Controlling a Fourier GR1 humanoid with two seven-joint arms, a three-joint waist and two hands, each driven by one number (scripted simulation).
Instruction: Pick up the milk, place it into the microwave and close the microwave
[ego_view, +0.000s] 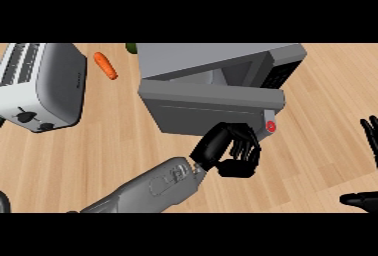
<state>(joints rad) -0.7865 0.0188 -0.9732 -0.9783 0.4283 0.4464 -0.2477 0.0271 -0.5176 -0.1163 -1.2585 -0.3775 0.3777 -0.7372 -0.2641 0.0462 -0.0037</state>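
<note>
The grey microwave (221, 62) stands at the back middle of the wooden counter. Its door (210, 112) is swung partly across the opening and carries a red mark (270, 126) near its right end. I see no milk anywhere; the inside of the microwave is partly hidden by the door. My left hand (230, 150) sits right at the door's near edge, fingers curled downward and holding nothing. At the right edge of the view my right hand (368, 137) rests open with its fingers up, well away from the microwave.
A silver toaster (40, 85) lies at the back left. An orange carrot (105, 65) rests between toaster and microwave, with a green object (131, 48) just behind it. Bare wood (317, 150) stretches along the microwave's right side and the near counter.
</note>
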